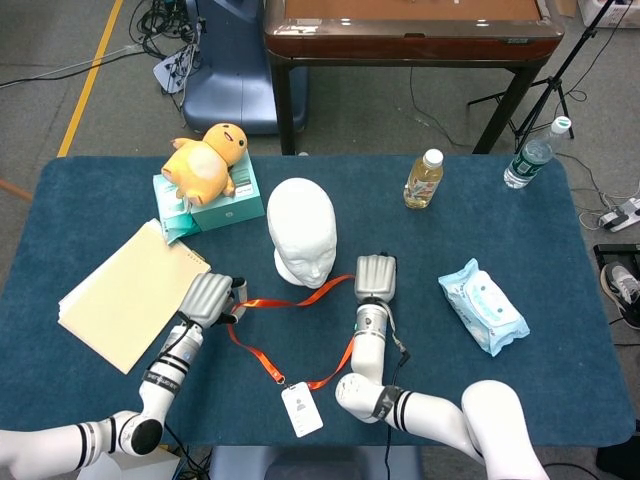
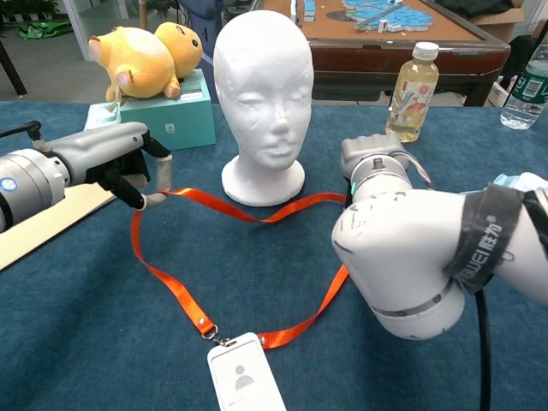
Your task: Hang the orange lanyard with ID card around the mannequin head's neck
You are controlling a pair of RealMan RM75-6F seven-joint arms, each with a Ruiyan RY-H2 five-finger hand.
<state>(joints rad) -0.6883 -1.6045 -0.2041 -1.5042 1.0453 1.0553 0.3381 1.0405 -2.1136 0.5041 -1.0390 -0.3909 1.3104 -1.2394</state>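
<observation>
The white mannequin head stands upright mid-table, facing me. An orange lanyard lies in a loop on the blue cloth in front of its base. Its white ID card rests near the front edge. My left hand pinches the strap's left end just off the cloth. My right hand is over the strap's right end, close to the head's base on the right. The right forearm hides its fingertips in the chest view.
A yellow plush toy lies on a teal tissue box at back left. A manila folder sits at the left. A juice bottle, a water bottle and a wipes pack are on the right.
</observation>
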